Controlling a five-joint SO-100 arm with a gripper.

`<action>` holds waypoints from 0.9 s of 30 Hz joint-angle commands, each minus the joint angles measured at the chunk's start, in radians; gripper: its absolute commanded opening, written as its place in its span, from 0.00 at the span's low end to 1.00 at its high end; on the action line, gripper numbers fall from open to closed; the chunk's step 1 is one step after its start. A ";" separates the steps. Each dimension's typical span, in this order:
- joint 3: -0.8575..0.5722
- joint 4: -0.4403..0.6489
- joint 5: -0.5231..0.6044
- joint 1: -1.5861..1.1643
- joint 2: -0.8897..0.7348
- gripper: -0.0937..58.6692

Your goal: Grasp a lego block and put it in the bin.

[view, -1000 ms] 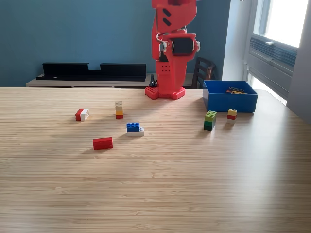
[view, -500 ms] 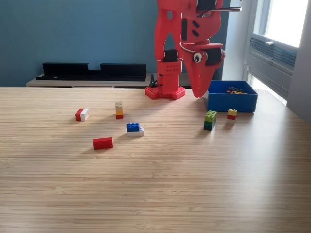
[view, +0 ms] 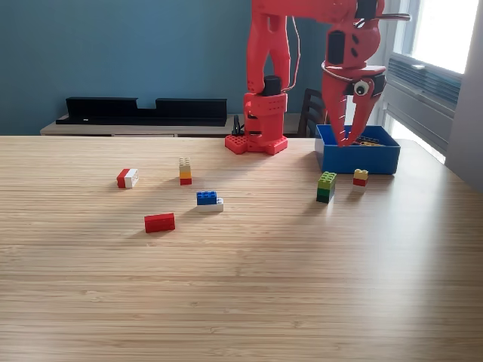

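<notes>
Exterior view, handling: the blocks look like small hard plastic bricks, judged light and stiff, with smooth sides that could slip under a weak pinch. They are not fragile. The best hold is likely across two flat opposite sides, low enough that stacked pieces do not split apart.
Exterior view, green block [view: 326,186]: a two-tone green stack standing upright on the worktop [view: 241,286], just in front of the bin's near left corner as this view shows it. It seems the closest candidate.
Exterior view, yellow and red block [view: 361,177]: small, yellow over red, right by the bin's front wall, apart from the green one.
Exterior view, other blocks: a blue and white block [view: 208,200] and a flat red block [view: 159,222] lie near the middle; a tall yellow and red stack [view: 185,170] and a red and white block [view: 127,178] sit toward the view's left, all well apart from one another.
Exterior view, bin [view: 356,158]: an open blue box with low walls at the view's right, back of the worktop. Some small pieces lie inside, too small to name.
Exterior view, fingers [view: 346,136]: red, pointing down, hanging over the bin's front left part. They are drawn together at the tips and no block shows between them; whether they are fully closed cannot be told.
Exterior view, arm base [view: 256,139]: bolted at the back edge, beside the bin.
</notes>
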 commanded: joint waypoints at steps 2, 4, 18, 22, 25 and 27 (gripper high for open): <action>-0.074 -0.011 -0.054 -0.032 0.078 0.48; -0.071 -0.011 -0.077 -0.034 0.077 0.58; -0.049 -0.025 -0.175 -0.005 -0.103 0.71; -0.066 -0.031 -0.172 -0.005 -0.198 0.71; -0.071 -0.051 -0.172 -0.005 -0.249 0.70; -0.071 -0.066 -0.167 -0.003 -0.273 0.69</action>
